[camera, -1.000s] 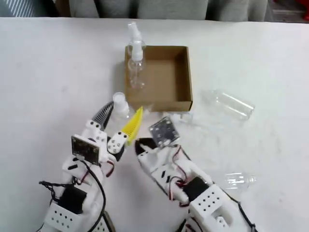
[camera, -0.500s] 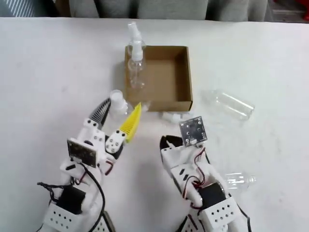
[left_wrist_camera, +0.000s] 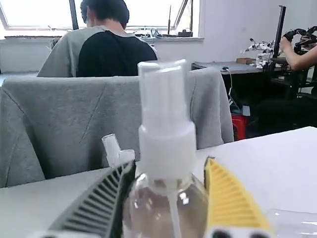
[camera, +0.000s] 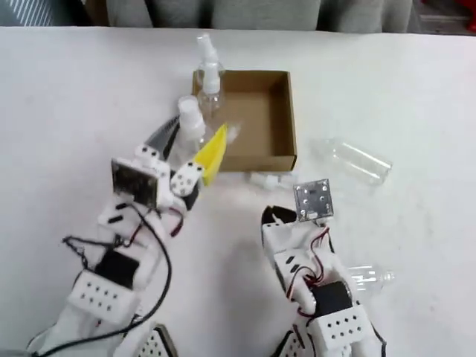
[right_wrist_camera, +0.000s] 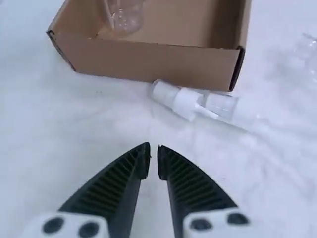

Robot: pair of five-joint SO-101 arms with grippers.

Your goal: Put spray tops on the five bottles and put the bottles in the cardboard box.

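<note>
A capped bottle [camera: 189, 119], clamped in the left claw [camera: 192, 143], is raised off the bench [camera: 74, 89] to the box's [camera: 286, 111] edge, seemingly for boxing, as the right claw [right_wrist_camera: 153, 156], almost closed and empty, is swung right to face a spray top [right_wrist_camera: 173, 96] beside the box.

Cardboard box [right_wrist_camera: 148, 62] looks matt, clear bottle [left_wrist_camera: 163, 210] glossy, probably plastic, its spray top [left_wrist_camera: 166, 119] smooth.

Right gripper [right_wrist_camera: 153, 156] low over the white table [right_wrist_camera: 54, 124], facing the cardboard box [right_wrist_camera: 148, 62]
Its 2 dark ribbed fingers [right_wrist_camera: 116, 183] sit almost together, nothing between them. White spray tops [right_wrist_camera: 190, 104] lie on the table just beside the box's near wall; 2 clear bottles are inside the box.
</note>
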